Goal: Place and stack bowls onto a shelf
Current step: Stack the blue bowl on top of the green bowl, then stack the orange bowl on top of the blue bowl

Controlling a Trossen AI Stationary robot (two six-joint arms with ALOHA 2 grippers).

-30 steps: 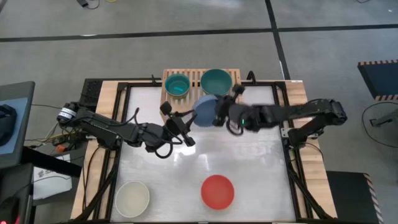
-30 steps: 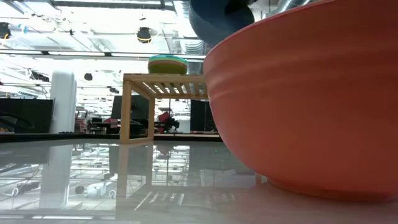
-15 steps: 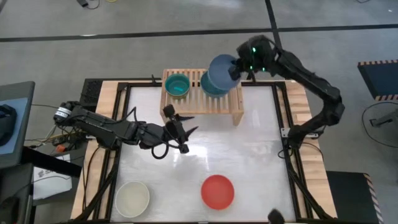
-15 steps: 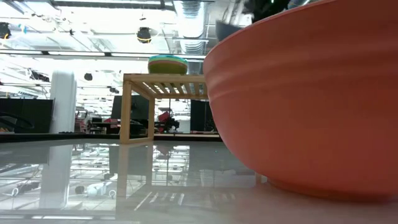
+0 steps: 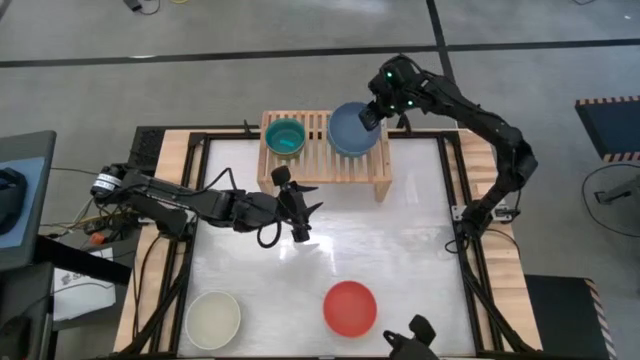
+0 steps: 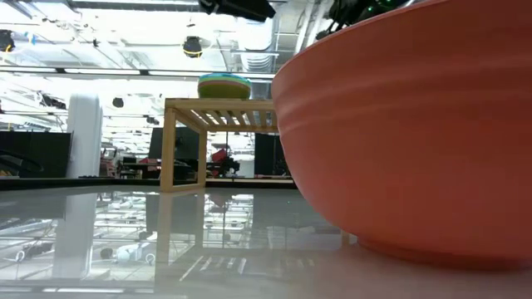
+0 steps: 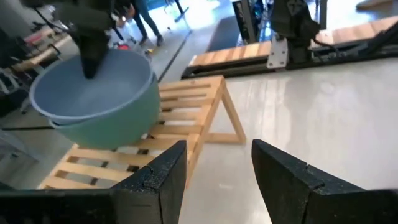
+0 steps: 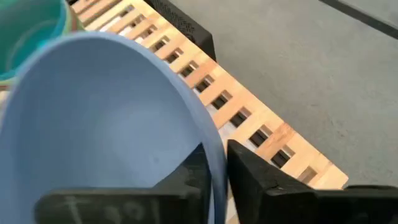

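White glossy tabletop (image 5: 400,260) framed by light wooden boards and black metal rails (image 5: 470,290); grey floor (image 5: 200,90) crossed by dark seam lines; dark chair or cart with orange-striped edge (image 5: 610,125) at far right; black equipment with loose cables (image 5: 30,200) at far left. Low view: bright hall with ceiling ducts and lamps (image 6: 193,46), white column (image 6: 83,137), dark machinery behind
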